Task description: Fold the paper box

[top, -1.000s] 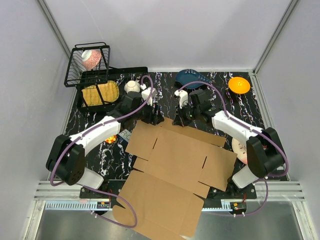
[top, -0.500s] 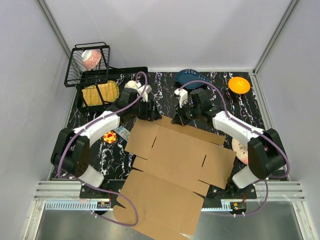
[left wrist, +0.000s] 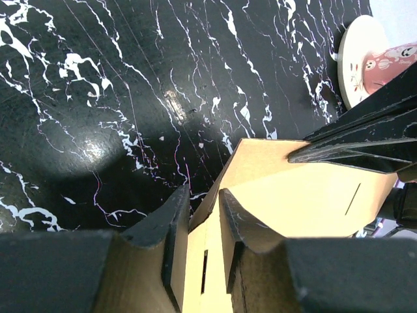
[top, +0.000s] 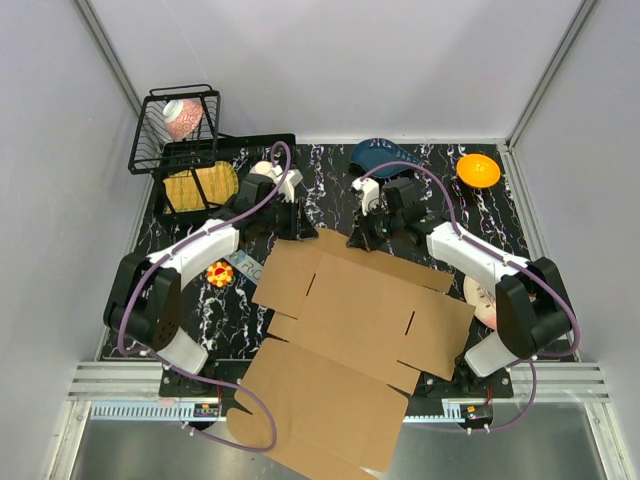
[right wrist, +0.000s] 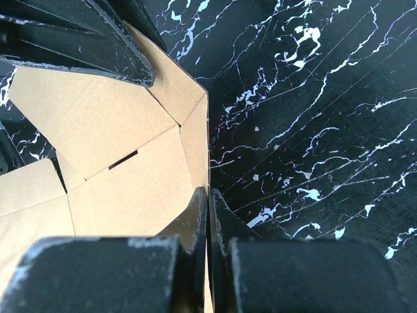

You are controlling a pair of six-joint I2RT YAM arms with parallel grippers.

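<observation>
The paper box (top: 350,320) is a large flat brown cardboard sheet with flaps and slits, lying between the arms and overhanging the table's near edge. At its far left corner, my left gripper (top: 298,225) has its jaws narrowly apart. In the left wrist view, the left gripper (left wrist: 203,192) straddles a raised flap edge of the box (left wrist: 306,195), and a gap shows beside the card. My right gripper (top: 360,238) is at the far edge. The right wrist view shows this gripper (right wrist: 208,191) shut on the upturned edge of the box (right wrist: 117,143).
A black wire basket (top: 175,130) stands at the back left, with a yellow mat (top: 198,187) on a black tray beside it. A white cup (top: 265,172), a blue bowl (top: 378,155) and an orange bowl (top: 478,170) line the back. A plate (top: 478,300) lies right of the box.
My left gripper has hardly moved at the far edge of the box, but its jaws have narrowed around the flap. The right gripper has kept its hold and hardly moved.
</observation>
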